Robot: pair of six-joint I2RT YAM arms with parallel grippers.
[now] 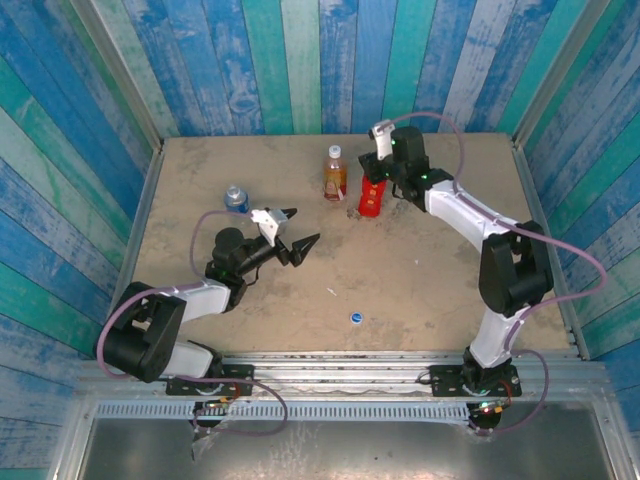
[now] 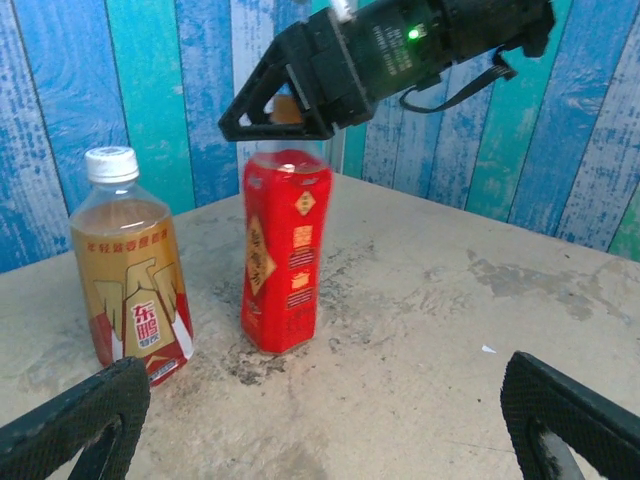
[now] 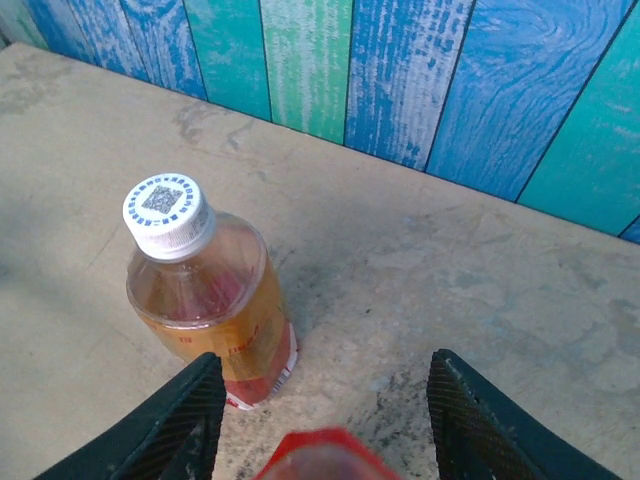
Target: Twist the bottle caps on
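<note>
The red bottle [image 1: 370, 198] [image 2: 287, 250] stands upright at the back of the table. My right gripper [image 1: 376, 170] [image 2: 285, 125] [image 3: 325, 372] hovers over its top, open, one finger on each side. An orange cap [image 2: 287, 108] shows at the neck, partly hidden by a finger. The red bottle's top [image 3: 322, 458] is blurred in the right wrist view. Left of it stands the amber tea bottle [image 1: 335, 172] [image 2: 130, 285] [image 3: 210, 310] with a white cap [image 2: 110, 163] [image 3: 167, 213] on. The clear bottle [image 1: 236, 199] stands far left. A blue cap [image 1: 356, 318] lies loose near the front. My left gripper [image 1: 303, 227] [image 2: 320, 405] is open and holds nothing.
Blue and green plank walls [image 1: 300, 60] close in the table [image 1: 440, 270] at the back and sides. A small white scrap [image 1: 332, 292] lies near the blue cap. Bare tabletop lies between the two arms.
</note>
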